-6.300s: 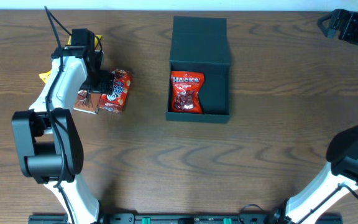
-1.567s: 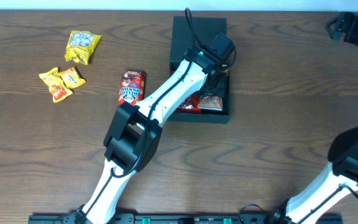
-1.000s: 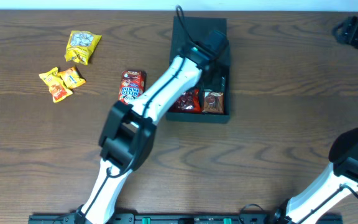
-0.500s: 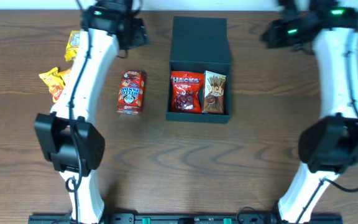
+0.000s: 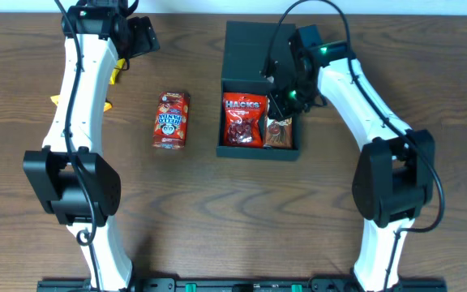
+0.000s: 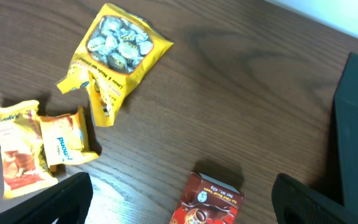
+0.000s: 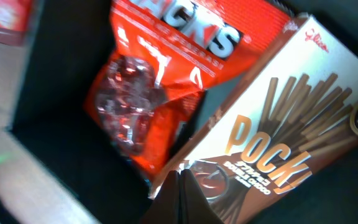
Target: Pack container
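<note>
Tabletop (image 5: 242, 211) stretches open along the near edge. Farther in, a red carton (image 5: 171, 120) lies well left of the container (image 5: 259, 53), which sits mid-table with its lid folded back toward the far edge. A red bag (image 5: 243, 120) and a biscuit box (image 5: 280, 136) fill it wall to wall. The right gripper (image 5: 280, 104), fingers pressed together, hangs over the biscuit box. The left gripper (image 5: 140, 36), fingers spread wide, hovers near the far edge by yellow packets (image 6: 114, 46).
</note>
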`<control>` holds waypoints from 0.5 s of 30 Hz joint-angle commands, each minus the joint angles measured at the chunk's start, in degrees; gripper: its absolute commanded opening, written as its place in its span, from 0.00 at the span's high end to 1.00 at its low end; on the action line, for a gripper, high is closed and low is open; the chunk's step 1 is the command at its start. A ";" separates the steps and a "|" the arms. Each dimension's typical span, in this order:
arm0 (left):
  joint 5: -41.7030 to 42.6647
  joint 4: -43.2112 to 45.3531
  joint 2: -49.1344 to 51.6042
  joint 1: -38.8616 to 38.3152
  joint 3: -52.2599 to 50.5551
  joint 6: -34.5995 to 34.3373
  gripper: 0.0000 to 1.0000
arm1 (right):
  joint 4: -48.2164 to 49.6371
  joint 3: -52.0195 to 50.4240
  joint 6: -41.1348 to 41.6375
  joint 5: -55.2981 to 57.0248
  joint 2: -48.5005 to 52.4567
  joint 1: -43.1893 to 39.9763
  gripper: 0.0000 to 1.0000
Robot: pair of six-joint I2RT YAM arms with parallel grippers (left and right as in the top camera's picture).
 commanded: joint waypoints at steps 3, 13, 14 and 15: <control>0.26 0.48 0.04 0.17 0.42 1.46 0.07 | 3.26 -5.55 0.24 4.11 0.15 0.70 0.98; 0.26 0.00 0.04 0.17 0.42 1.49 0.07 | 8.96 -9.01 0.26 4.11 0.17 0.66 0.98; 0.28 -0.20 0.04 0.17 0.42 1.49 0.07 | 8.48 -7.80 0.26 4.11 0.15 0.55 0.98; 0.28 -0.48 0.07 0.17 0.39 1.49 0.07 | 7.72 -6.14 0.26 4.09 0.11 0.48 0.98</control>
